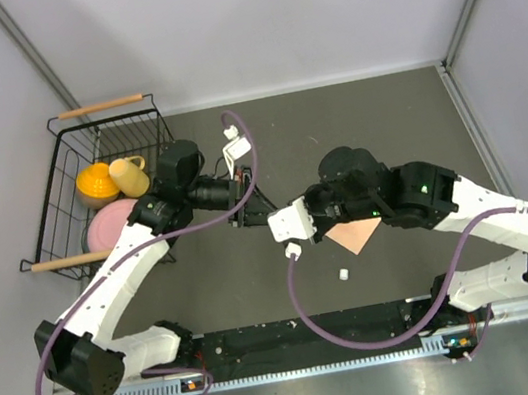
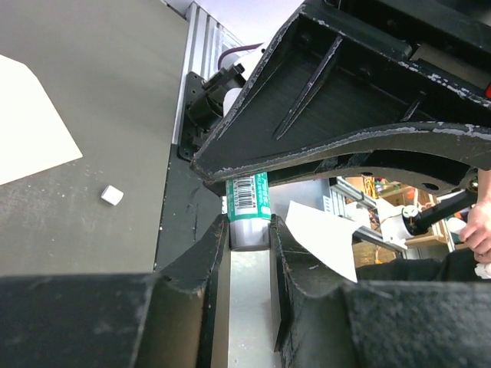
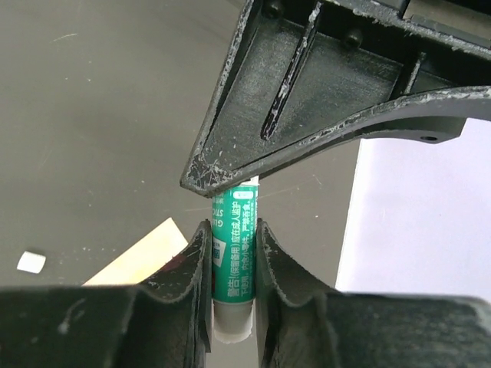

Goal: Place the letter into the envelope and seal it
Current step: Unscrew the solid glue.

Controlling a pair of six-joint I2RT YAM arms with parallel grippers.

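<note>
Dark grey table (image 1: 402,113). Black wire basket (image 1: 68,179) at its left side, holding orange bowl (image 1: 94,183), mug (image 1: 129,175), pink plate (image 1: 111,221). Left gripper (image 2: 249,230) just right of basket, jaws clamped on one end of glue stick (image 3: 234,261). Right gripper (image 3: 232,230) further right of basket, jaws clamped on stick's other end, tips of both meeting. Peach envelope (image 1: 356,235) flat on table, well right of basket, partly under right gripper. Small white bit (image 1: 343,272) loose on table, also well right of basket.
</note>
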